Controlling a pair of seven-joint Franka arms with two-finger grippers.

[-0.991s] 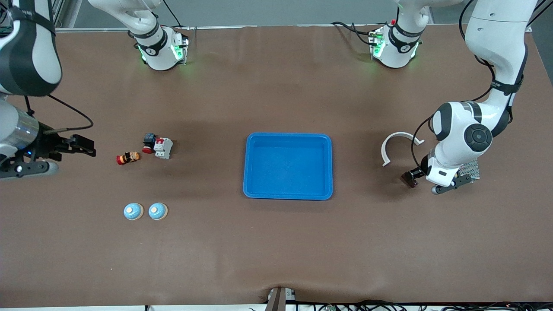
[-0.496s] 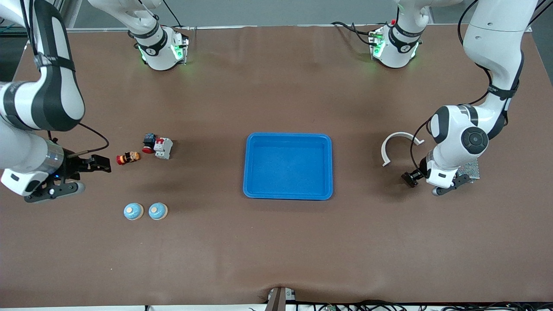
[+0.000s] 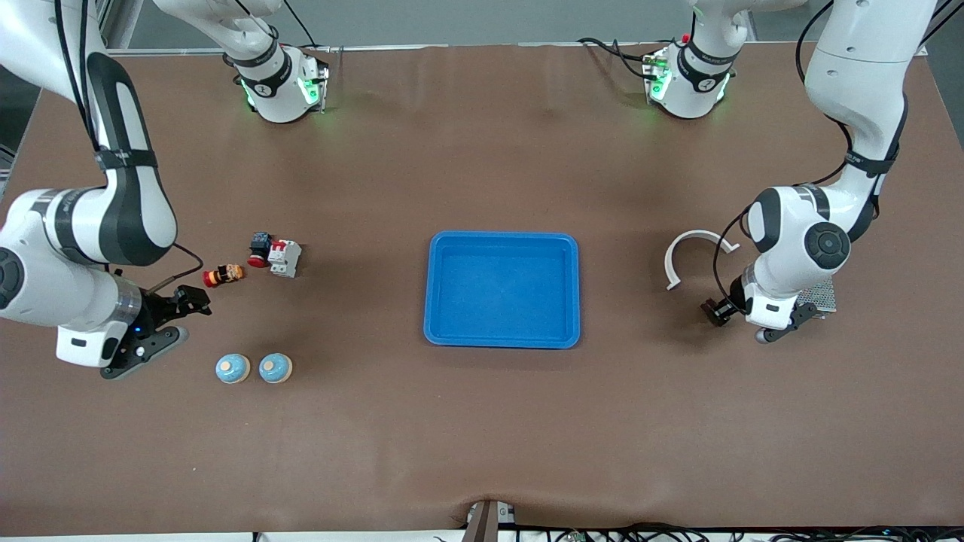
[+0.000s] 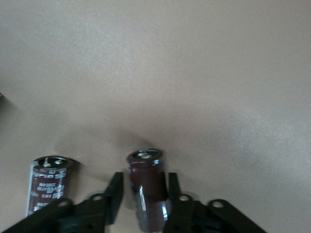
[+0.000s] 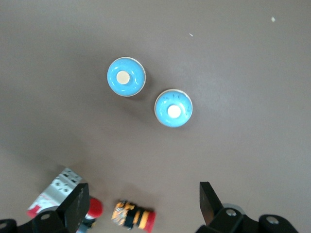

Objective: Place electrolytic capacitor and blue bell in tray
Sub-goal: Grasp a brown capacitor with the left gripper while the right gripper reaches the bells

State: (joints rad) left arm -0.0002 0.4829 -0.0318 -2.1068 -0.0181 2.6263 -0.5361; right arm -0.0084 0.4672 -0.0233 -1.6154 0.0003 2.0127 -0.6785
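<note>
A dark brown electrolytic capacitor (image 4: 146, 180) sits between the fingers of my left gripper (image 4: 144, 194), which have closed in on its two sides. This is low on the table at the left arm's end (image 3: 715, 310). A second capacitor (image 4: 48, 184) lies just beside it. Two blue bells (image 3: 232, 368) (image 3: 275, 368) sit side by side toward the right arm's end, and they also show in the right wrist view (image 5: 126, 76) (image 5: 173, 108). My right gripper (image 3: 190, 302) hangs wide open above the table beside the bells, holding nothing. The blue tray (image 3: 572, 290) lies mid-table.
A small orange, black and red cylinder (image 3: 224, 275), a red-capped button (image 3: 259, 250) and a white breaker (image 3: 285, 257) lie close to the right gripper. A white arc-shaped piece (image 3: 697, 252) and a perforated metal plate (image 3: 822, 295) lie by the left arm.
The right arm swung in from the table's end to a spot beside the bells, its gripper still open. The left gripper's fingers closed in on the capacitor.
</note>
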